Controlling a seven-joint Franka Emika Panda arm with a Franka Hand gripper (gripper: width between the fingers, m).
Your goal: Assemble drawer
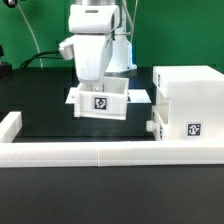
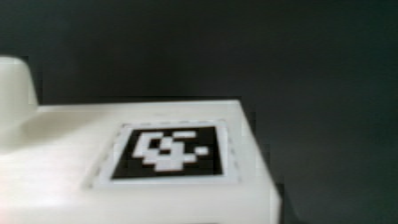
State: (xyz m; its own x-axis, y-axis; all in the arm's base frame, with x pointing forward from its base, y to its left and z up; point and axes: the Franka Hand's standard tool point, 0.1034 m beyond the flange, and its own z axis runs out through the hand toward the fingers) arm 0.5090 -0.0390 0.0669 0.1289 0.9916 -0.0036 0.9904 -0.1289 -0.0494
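Note:
A small white drawer tray (image 1: 100,100) with a black-and-white tag on its near wall is held in the air above mid-table. My gripper (image 1: 92,82) reaches down into it from above; its fingers are hidden behind the tray's wall. The wrist view shows the tray's tagged white face (image 2: 169,152) very close and blurred, with no fingers in sight. The tall white casing (image 1: 188,100) stands at the exterior view's right with a tag low on its front. A second tray's knob (image 1: 150,127) pokes out of the casing's lower left side.
A long low white rail (image 1: 90,152) runs along the table's front and turns back at the exterior view's left (image 1: 10,128). The flat white marker board (image 1: 138,96) lies under and behind the tray. Cables hang behind the arm.

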